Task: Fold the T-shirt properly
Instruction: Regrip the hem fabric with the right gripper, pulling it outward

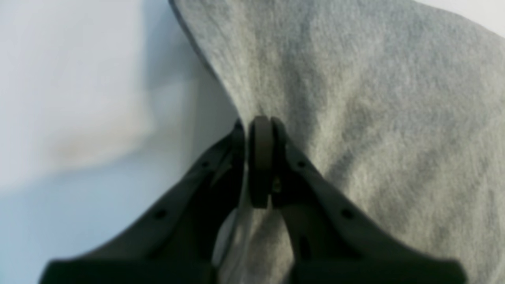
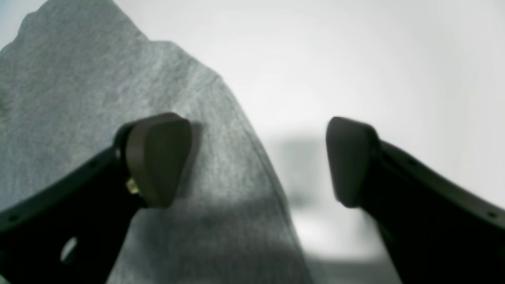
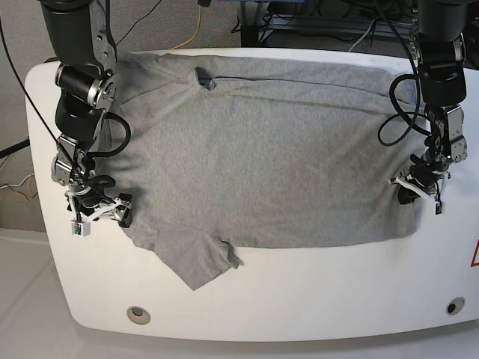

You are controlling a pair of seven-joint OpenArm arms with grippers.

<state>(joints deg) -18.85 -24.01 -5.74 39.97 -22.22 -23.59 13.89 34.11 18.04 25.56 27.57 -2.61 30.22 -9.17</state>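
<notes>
The heather-grey T-shirt [image 3: 262, 157] lies spread flat across the white table [image 3: 299, 299], its upper face plain, collar [image 3: 203, 77] at the back left and one sleeve [image 3: 202, 262] pointing to the front. On the right of the base view, my left gripper [image 3: 409, 196] is at the shirt's right edge. In the left wrist view it [image 1: 260, 126] is shut on a pinch of the T-shirt [image 1: 375, 98], which rises into a ridge. My right gripper [image 3: 122, 211] stands open at the left edge. One pad [image 2: 158, 157] is over the T-shirt [image 2: 79, 98], the other over bare table.
Cables and equipment [image 3: 299, 22] crowd the space behind the table. The table's rounded front edge carries two round holes [image 3: 136, 314] and a red warning sticker [image 3: 475, 256] at the far right. Bare white surface lies in front of the shirt.
</notes>
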